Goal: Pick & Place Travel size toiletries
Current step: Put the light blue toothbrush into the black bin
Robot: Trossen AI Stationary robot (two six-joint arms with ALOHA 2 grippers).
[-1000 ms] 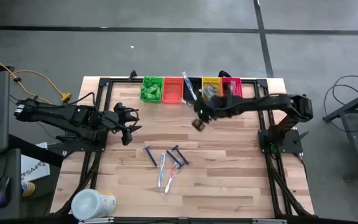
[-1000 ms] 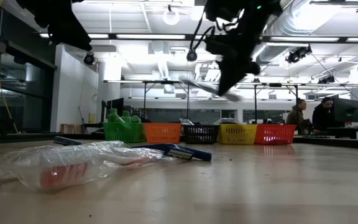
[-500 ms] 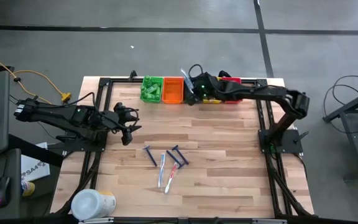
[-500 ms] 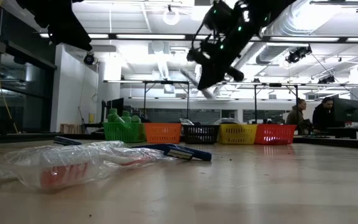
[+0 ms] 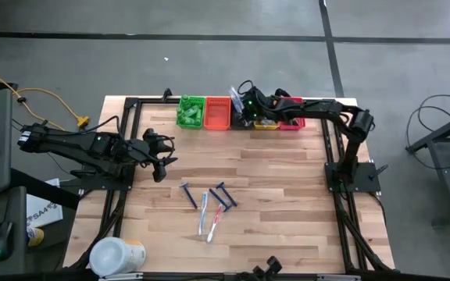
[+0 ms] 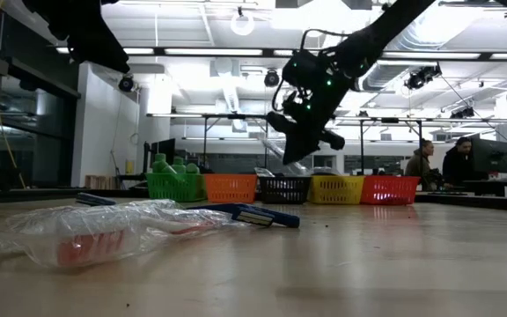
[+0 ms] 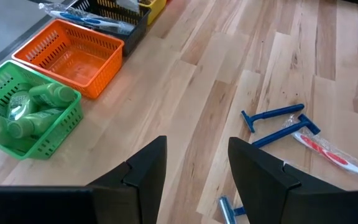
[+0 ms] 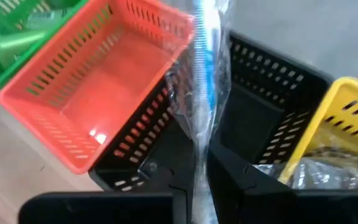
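My right gripper (image 5: 247,108) hangs over the black bin (image 5: 243,119) at the table's far edge, shut on a wrapped white-blue toothbrush (image 8: 205,56). The brush sticks out past the bin's far rim (image 5: 233,98). On the wood, near the middle, lie three blue razors (image 5: 187,193) (image 5: 224,192) and two wrapped toothbrushes (image 5: 204,212) (image 5: 217,219). The green bin (image 5: 191,112) holds green mini bottles (image 7: 17,112). My left gripper (image 5: 162,161) waits open above the table's left part, touching nothing; its fingers (image 7: 146,163) frame bare wood. My right gripper pinches the wrapped toothbrush between its two fingers, on the handle's lower stretch (image 8: 199,146). The fingers lie along the brush, whose head end points away from them. It is lifted clear, above the black bin's (image 8: 253,106) near wall, slightly tilted.
Five bins stand in a row along the far edge: green, orange (image 5: 218,114), black, yellow (image 5: 266,121), red (image 5: 292,114). The black bin is empty. A large white tub (image 5: 116,256) lies at the near left corner. People sit behind the table (image 6: 447,163).
My right gripper has carried the toothbrush from above the table's middle toward the far edge, stopping over the black bin and sinking lower. It has stayed shut on the brush. The things on the wood have not moved.
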